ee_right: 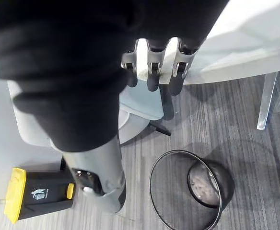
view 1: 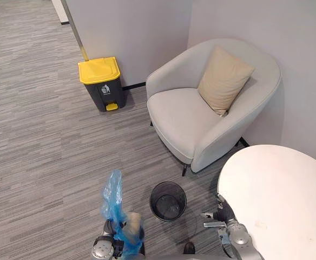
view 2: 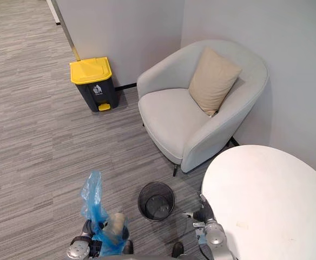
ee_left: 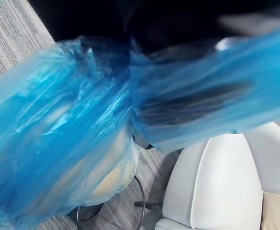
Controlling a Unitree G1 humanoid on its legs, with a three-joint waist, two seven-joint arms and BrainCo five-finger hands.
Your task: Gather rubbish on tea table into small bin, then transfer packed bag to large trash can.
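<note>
One blue bag [view 1: 113,201], packed, gripped in my left hand [view 1: 103,248], fingers curled round film. Right hand [view 1: 229,230] slack-fingered, empty, beside table [view 1: 288,195]. My judgement: load light, soft, slippery, tear-prone; hold gathered neck.

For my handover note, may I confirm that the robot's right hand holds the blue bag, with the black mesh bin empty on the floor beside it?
Not quite: the left hand holds the blue bag, as the left eye view shows; the right hand holds nothing. The black mesh bin is indeed empty on the floor beside it.
</note>
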